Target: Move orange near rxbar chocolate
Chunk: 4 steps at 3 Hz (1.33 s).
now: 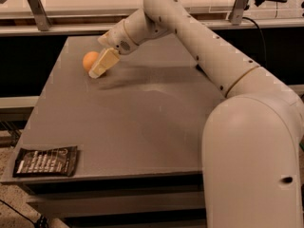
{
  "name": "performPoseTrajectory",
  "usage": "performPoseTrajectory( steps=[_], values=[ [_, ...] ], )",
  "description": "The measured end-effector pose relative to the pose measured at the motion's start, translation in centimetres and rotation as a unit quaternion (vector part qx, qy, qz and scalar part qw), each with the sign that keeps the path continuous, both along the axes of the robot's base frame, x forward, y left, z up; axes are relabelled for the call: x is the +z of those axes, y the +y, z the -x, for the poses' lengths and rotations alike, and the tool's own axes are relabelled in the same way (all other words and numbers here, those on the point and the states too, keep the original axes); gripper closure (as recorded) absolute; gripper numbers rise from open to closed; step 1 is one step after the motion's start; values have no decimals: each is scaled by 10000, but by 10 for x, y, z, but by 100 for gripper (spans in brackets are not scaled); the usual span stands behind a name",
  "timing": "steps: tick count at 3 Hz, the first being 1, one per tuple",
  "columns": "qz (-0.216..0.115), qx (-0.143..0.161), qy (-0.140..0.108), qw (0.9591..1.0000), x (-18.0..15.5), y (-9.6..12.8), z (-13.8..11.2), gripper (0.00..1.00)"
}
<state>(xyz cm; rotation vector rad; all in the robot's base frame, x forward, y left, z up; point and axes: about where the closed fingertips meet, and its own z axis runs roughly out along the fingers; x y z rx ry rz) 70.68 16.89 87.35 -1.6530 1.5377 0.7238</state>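
The orange point(89, 60) sits on the grey table point(142, 122) at the far left, partly hidden on its right by my gripper. My gripper point(101, 66) hangs from the long white arm and its cream fingers point(105, 62) point down-left, right against the orange's right side. The rxbar chocolate point(46, 161), a flat dark wrapper with white lettering, lies at the table's front left corner, far from the orange.
My white arm point(209, 56) crosses the table from the right and its large base link point(251, 160) fills the lower right, hiding the table's right side. A rail and counter point(71, 4) run along the back.
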Motion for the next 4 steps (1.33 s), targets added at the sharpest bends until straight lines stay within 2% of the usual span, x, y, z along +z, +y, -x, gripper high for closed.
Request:
performPoseTrajectory(
  steps=[1, 2, 3, 4],
  values=[
    [-59, -3, 59, 10000, -7, 9, 2, 38],
    [-76, 81, 79, 9999, -8, 14, 6, 53],
    [-196, 432, 99, 9988, 2, 17, 24, 53],
    [-266, 1043, 16, 9942, 36, 17, 68, 69]
  ],
)
